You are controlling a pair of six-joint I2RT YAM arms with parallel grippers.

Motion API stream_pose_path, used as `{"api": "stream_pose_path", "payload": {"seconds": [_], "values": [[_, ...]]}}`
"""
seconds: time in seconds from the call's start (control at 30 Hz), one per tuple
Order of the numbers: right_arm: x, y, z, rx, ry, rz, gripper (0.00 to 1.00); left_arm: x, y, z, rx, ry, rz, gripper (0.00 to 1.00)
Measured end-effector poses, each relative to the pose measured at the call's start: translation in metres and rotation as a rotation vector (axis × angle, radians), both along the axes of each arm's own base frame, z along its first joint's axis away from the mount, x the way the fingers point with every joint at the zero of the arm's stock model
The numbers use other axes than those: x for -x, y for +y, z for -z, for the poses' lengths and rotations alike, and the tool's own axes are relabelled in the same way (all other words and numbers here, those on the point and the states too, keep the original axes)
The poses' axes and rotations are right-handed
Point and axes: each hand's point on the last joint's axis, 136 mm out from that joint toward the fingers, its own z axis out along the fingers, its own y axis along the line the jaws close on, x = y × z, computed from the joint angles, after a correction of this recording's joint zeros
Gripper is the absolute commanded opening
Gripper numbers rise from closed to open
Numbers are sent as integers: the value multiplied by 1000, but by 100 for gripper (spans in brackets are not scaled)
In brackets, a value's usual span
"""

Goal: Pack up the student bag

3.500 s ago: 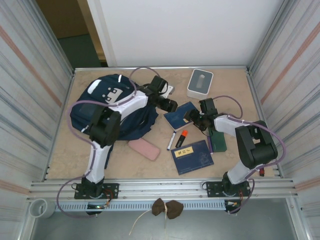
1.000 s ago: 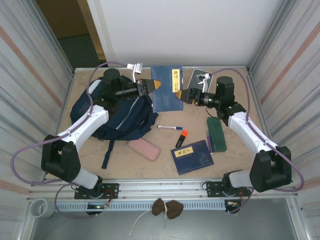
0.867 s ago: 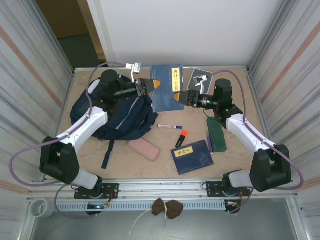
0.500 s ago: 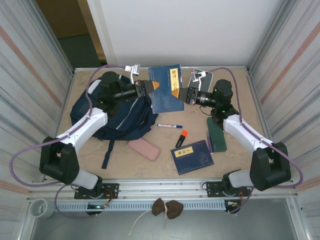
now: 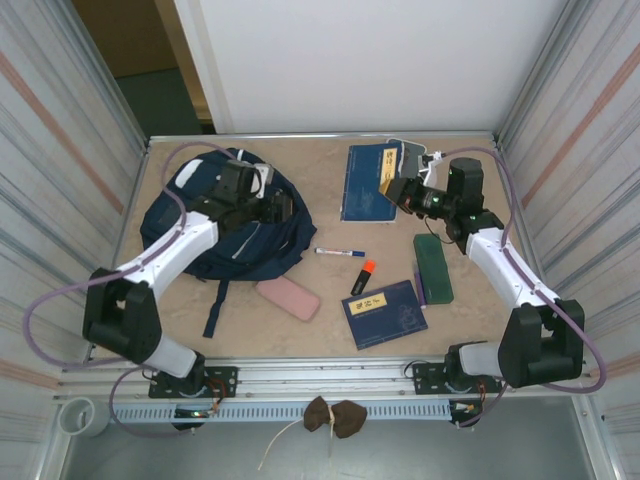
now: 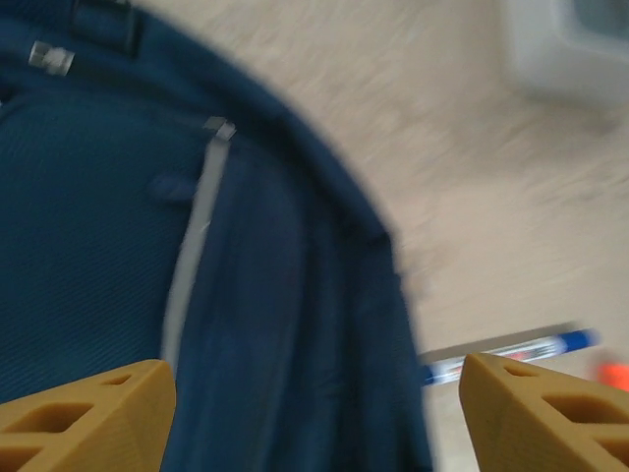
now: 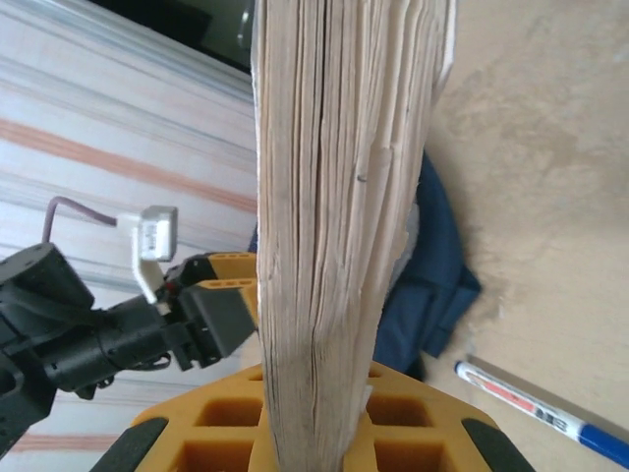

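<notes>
Now the student bag (image 5: pixel 262 248) lies in the upper left of the overhead view; whether its mouth is open I cannot tell. The blue book (image 5: pixel 365 182), pinched between both arms a second ago, has swung to the upper right. It is held by the right gripper (image 5: pixel 403 193) alone, jaws clamped on its page edge. The left gripper (image 5: pixel 278 207) has let go and drawn back. Its fingers (image 6: pixel 88 403) stand wide apart over the bag's dark fabric, holding nothing. The pen (image 5: pixel 340 252) lies just right of the bag. The handover looks finished, which would free the left arm to open the bag.
</notes>
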Motion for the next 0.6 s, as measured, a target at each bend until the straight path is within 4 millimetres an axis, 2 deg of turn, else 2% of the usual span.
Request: {"api": "stream_pose_path", "payload": {"seconds": [0.13, 0.27, 0.43, 0.5, 0.53, 0.6], "values": [[1, -2, 10, 14, 38, 7, 0, 2, 10, 43, -161, 92, 24, 75], [0, -2, 16, 17, 55, 9, 0, -2, 15, 63, -254, 133, 44, 64], [1, -2, 20, 24, 70, 8, 0, -12, 18, 72, -330, 132, 58, 35], [2, -3, 24, 36, 77, 5, 0, -13, 17, 71, -343, 122, 69, 12], [4, -3, 26, 43, 82, 3, 0, -14, 16, 70, -344, 114, 72, 4], [6, -3, 32, 63, 96, 1, 0, -17, 14, 64, -349, 85, 88, 0]]}}
